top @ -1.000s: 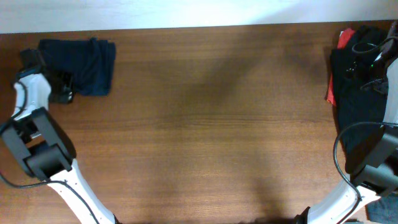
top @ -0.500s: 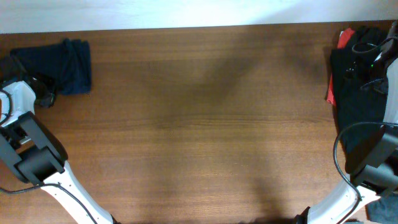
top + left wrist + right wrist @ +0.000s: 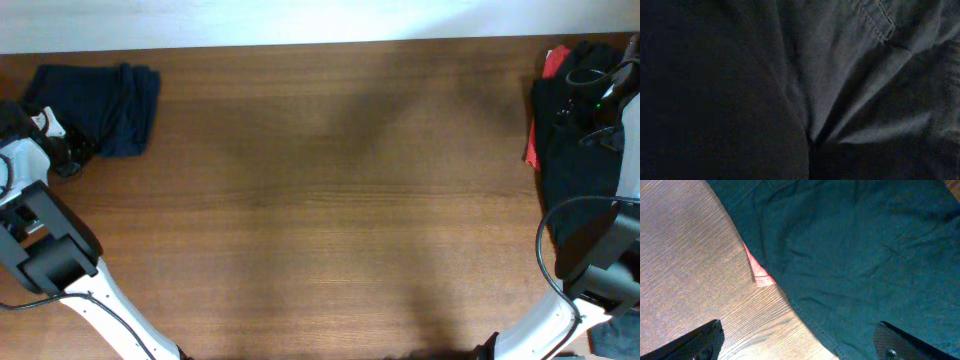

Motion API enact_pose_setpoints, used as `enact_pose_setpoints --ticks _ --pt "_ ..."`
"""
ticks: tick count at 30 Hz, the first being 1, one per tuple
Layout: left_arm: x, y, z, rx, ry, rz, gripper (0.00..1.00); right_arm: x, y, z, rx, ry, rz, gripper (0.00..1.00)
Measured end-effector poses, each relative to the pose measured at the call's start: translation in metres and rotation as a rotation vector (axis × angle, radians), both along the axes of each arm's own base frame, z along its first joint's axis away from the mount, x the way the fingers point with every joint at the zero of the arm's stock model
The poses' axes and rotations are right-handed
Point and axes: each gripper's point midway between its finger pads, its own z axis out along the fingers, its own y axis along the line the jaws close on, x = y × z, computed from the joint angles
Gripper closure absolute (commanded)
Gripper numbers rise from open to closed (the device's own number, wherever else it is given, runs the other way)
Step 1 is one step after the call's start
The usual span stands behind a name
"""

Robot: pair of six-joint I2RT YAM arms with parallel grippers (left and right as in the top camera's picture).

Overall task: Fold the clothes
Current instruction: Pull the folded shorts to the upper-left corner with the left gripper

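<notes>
In the overhead view, the folded navy garment (image 3: 100, 108) lay at the far-left corner of the wooden table (image 3: 330, 200). It sat further left than it had a second earlier, and slightly right of its position half a second earlier. The left gripper (image 3: 64, 152) sat at its lower-left edge, and we could not tell from here how its fingers stood. We judged this piece folded and parked aside. The right arm (image 3: 598, 250) had not moved and hung over the dark clothes pile (image 3: 575, 150) at the right edge, where a red garment (image 3: 548, 62) peeked out.

The left wrist view showed only creased dark fabric up close. No fingers appeared, so their state stayed unknown.

In the right wrist view, the right gripper (image 3: 800, 341) hovered with fingers spread wide and empty over the dark cloth and a red sliver. We took that pile as the next thing to fold.
</notes>
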Motion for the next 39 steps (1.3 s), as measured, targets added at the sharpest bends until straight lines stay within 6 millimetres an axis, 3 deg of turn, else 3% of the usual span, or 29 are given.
enact_pose_setpoints --ticks 8,11,12,13,16,18,25,26,27,28,29,32,34,36,39 --pt "0.024 0.006 0.003 -0.016 -0.08 0.092 0.95 0.0 0.0 0.0 0.0 0.0 0.0 0.01" --pt "0.038 -0.004 0.004 -0.024 -0.101 0.116 0.85 0.0 0.0 0.0 0.0 0.0 0.0 0.01" --pt "0.044 -0.01 0.003 -0.024 -0.109 0.113 0.8 0.0 0.0 0.0 0.0 0.0 0.0 0.01" --pt "0.047 -0.014 0.003 -0.024 -0.114 0.109 0.57 0.0 0.0 0.0 0.0 0.0 0.0 0.01" --pt "0.048 -0.017 0.005 -0.042 -0.12 0.107 0.17 0.0 0.0 0.0 0.0 0.0 0.0 0.01" --pt "0.049 -0.019 0.013 -0.061 -0.127 0.098 0.01 0.0 0.0 0.0 0.0 0.0 0.001 0.01" --pt "-0.003 0.005 0.024 -0.151 0.101 0.214 0.04 0.0 0.0 0.0 0.0 0.0 0.0 0.01" --pt "-0.005 0.004 0.03 -0.16 0.118 0.22 0.3 0.0 0.0 0.0 0.0 0.0 0.0 0.01" --pt "-0.003 0.003 0.038 -0.163 0.118 0.222 0.65 0.0 0.0 0.0 0.0 0.0 0.001 0.01" --pt "0.005 0.006 0.052 -0.149 0.087 0.222 0.88 0.0 0.0 0.0 0.0 0.0 0.0 0.01" --pt "0.013 0.009 0.063 -0.132 0.051 0.219 0.96 0.0 0.0 0.0 0.0 0.0 0.001 0.01" --pt "0.02 0.027 0.066 -0.033 0.023 0.257 0.99 0.0 0.0 0.0 0.0 0.0 0.0 0.02" --pt "0.015 0.041 0.063 0.037 0.051 0.298 0.92 0.0 0.0 0.0 0.0 0.0 0.0 0.01" --pt "0.014 0.05 0.061 0.081 0.058 0.322 0.92 0.0 0.0 0.0 0.0 0.0 0.001 0.01" --pt "0.017 0.058 0.047 0.108 0.062 0.337 0.93 0.0 0.0 0.0 0.0 0.0 0.0 0.01"
